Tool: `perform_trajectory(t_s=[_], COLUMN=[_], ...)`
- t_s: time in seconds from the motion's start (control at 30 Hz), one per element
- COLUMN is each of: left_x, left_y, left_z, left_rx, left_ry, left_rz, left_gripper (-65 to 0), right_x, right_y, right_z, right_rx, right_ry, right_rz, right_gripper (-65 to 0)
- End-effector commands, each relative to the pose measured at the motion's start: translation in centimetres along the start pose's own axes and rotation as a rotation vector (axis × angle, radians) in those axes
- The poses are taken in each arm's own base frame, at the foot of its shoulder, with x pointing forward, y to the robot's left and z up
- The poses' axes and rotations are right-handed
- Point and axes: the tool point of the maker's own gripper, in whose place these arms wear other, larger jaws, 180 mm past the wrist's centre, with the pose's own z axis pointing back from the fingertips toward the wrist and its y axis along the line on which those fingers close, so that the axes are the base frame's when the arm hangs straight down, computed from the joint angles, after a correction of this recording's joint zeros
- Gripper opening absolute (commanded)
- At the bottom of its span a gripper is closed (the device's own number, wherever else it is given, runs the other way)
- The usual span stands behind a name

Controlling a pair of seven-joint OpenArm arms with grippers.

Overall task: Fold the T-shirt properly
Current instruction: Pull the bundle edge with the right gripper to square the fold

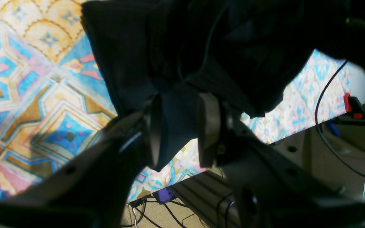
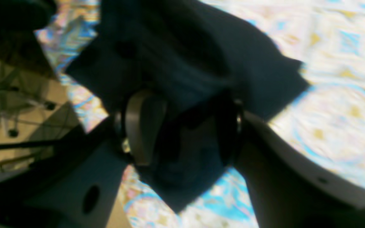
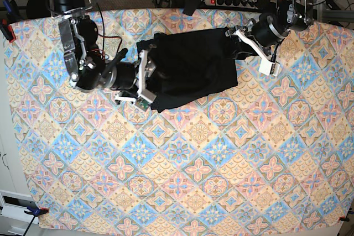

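Both grippers, left (image 1: 179, 133) and right (image 2: 182, 129), part open above T-shirt (image 3: 188, 70) near worktop's far edge; uneven pull could skew fold.

No text, label, brand, number or sign can be read in any of the three views; the black T-shirt (image 3: 188, 67) shows no legible print, and the patterned tablecloth (image 3: 182, 181) carries only ornament, no lettering.

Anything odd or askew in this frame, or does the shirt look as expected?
Nothing stands out. The T-shirt is bunched between the right hand and left hand over the patterned cloth; nothing spilled or damaged.
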Motion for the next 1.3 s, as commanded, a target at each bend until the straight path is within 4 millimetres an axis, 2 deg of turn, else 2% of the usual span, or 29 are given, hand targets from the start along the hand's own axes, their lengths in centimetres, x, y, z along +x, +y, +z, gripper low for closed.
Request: perform_trajectory(t_s=[0.0, 0.17, 0.23, 0.37, 0.47, 0.57, 0.7, 0.9, 0.93, 1.03, 1.13, 1.2, 1.27], left_x=[1.0, 2.1, 2.6, 2.8, 2.5, 2.0, 2.5, 2.8, 2.8, 2.6, 3.2, 2.9, 2.4], left_y=[0.1, 1.9, 2.8, 5.0, 6.6, 7.1, 7.0, 6.9, 6.8, 5.6, 2.1, -0.6, -2.3], left_z=[0.4, 1.4, 2.0, 2.8, 3.1, 2.9, 2.7, 2.7, 2.6, 2.0, 1.7, 1.4, 0.9], left_rx=[-0.002, 0.051, 0.077, 0.133, 0.168, 0.175, 0.169, 0.167, 0.161, 0.131, 0.059, 0.0, -0.044], left_ry=[-0.035, -0.076, -0.093, -0.111, -0.111, -0.102, -0.11, -0.116, -0.118, -0.115, -0.129, -0.118, -0.099], left_rz=[-0.007, 0.008, 0.014, 0.045, 0.079, 0.095, 0.09, 0.087, 0.09, 0.092, 0.039, 0.003, -0.012], left_gripper=[-45.9, -45.9, -45.9, -45.9, -45.9, -45.9, -45.9, -45.9, -45.9, -45.9, -45.6, -45.4, -45.3], right_x=[1.5, 1.4, 1.3, 4.4, 4.2, 3.9, 5.1, 6.4, 6.5, 6.4, 6.3, 6.4, 6.3], right_y=[0.2, 2.8, 3.6, 5.7, 6.5, 6.7, 6.7, 7.0, 6.7, 3.9, 0.7, -1.1, -2.4], right_z=[0.2, -1.0, -1.4, -1.9, -2.7, -3.3, -3.5, -2.9, -2.6, -1.0, 0.9, 2.0, 2.9], right_rx=[0.014, 0.085, 0.11, 0.141, 0.14, 0.109, 0.107, 0.094, 0.082, 0.009, -0.076, -0.128, -0.169], right_ry=[-0.047, -0.023, -0.011, -0.018, 0.035, 0.114, 0.129, 0.104, 0.101, 0.105, 0.075, 0.06, 0.053], right_rz=[0.024, 0.068, 0.084, 0.262, 0.361, 0.492, 0.578, 0.628, 0.628, 0.599, 0.524, 0.482, 0.448], right_gripper=[-38.0, -50.2, -52.4, -51.8, -51.9, -52.0, -50.3, -45.7, -45.7, -45.7, -45.8, -45.8, -45.8])
